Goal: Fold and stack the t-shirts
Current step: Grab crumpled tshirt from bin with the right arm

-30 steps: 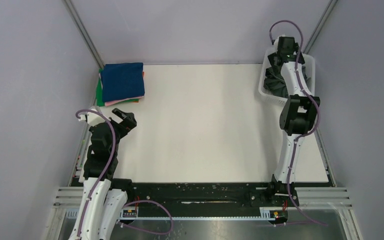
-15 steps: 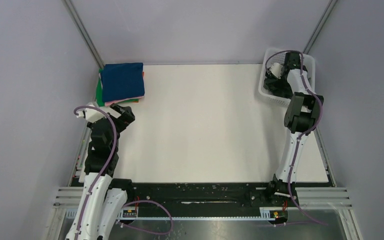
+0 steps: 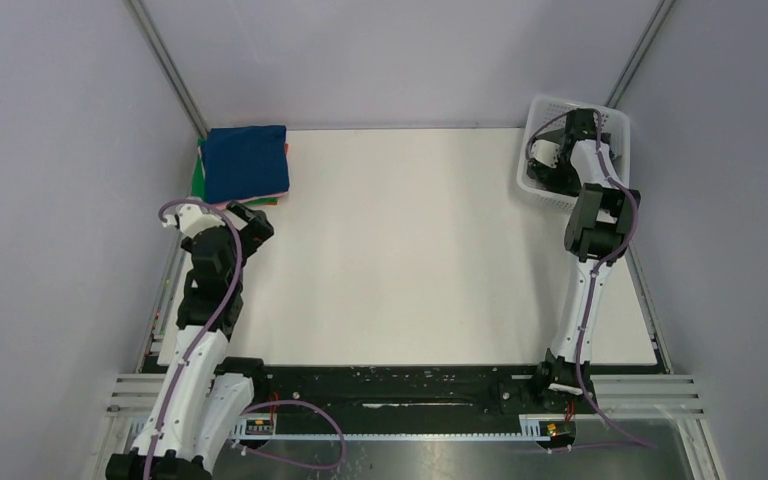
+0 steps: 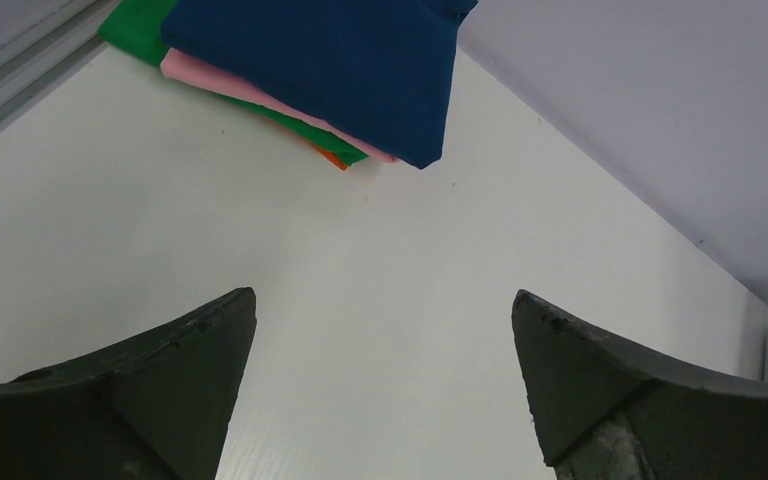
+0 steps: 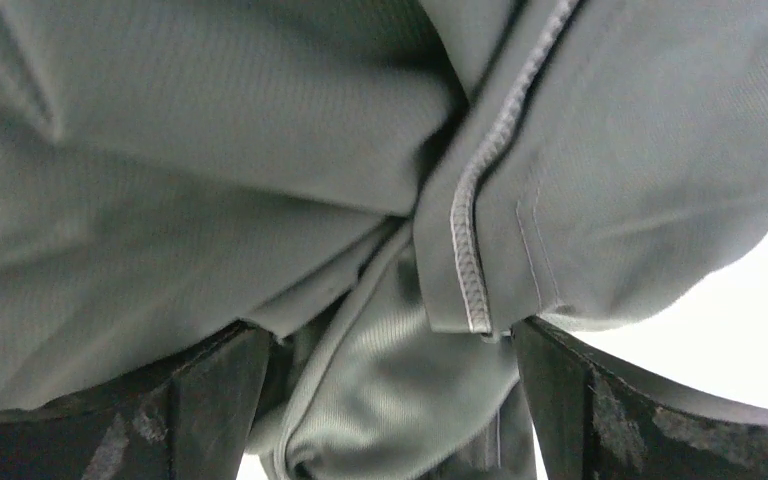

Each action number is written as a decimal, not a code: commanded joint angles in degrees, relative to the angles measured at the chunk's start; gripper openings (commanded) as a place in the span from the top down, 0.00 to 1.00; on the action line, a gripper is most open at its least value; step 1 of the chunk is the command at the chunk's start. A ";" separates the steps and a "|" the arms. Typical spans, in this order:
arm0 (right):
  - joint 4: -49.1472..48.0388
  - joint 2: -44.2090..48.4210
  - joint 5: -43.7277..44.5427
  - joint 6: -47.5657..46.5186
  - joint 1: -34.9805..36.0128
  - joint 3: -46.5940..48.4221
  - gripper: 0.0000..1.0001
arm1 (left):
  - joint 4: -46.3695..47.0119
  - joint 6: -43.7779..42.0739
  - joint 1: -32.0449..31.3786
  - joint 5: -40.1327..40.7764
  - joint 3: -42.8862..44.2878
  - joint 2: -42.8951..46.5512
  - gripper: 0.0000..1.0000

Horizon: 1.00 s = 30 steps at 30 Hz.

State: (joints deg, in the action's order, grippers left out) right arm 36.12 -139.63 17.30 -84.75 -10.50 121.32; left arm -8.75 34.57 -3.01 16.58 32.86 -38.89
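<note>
**Top external view.** Take the table as your reference. The folded t-shirts lie stacked at the table's far-left corner, with the navy one on top. The white mesh basket stands at the table's far-right corner and holds the dark grey-green shirt. The left gripper hangs over the table's left side, just short of the stack. The right gripper reaches down into the basket.

**Left wrist view.** The left gripper has its jaws spread wide and holds nothing; only bare table shows between them. Beyond it you see the navy shirt over pink, green and orange layers.

**Right wrist view.** The right gripper has its jaws spread wide. Crumpled folds and a stitched hem of the grey-green shirt fill the gap between the fingers, which are not pinching the cloth.
</note>
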 commanded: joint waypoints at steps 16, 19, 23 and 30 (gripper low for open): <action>7.58 -6.41 -3.27 0.97 -2.07 12.24 0.21 | 2.43 -0.01 0.02 2.12 3.91 -4.42 0.01; 7.62 -6.52 -3.07 1.46 -2.09 12.52 0.36 | 2.23 -0.11 0.02 2.22 4.26 -4.55 0.01; 6.97 -6.40 -2.25 2.06 -1.98 12.09 0.73 | 3.06 0.08 0.02 2.43 3.86 -4.93 0.01; 3.23 -4.39 -0.89 0.73 -1.42 7.37 1.00 | 3.28 0.35 0.02 1.69 4.02 -6.18 0.01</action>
State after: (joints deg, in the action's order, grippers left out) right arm 39.75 -146.12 15.27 -79.79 -12.47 131.13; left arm -8.58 34.57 -3.01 17.63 34.39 -44.71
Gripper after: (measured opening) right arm 0.032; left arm 0.989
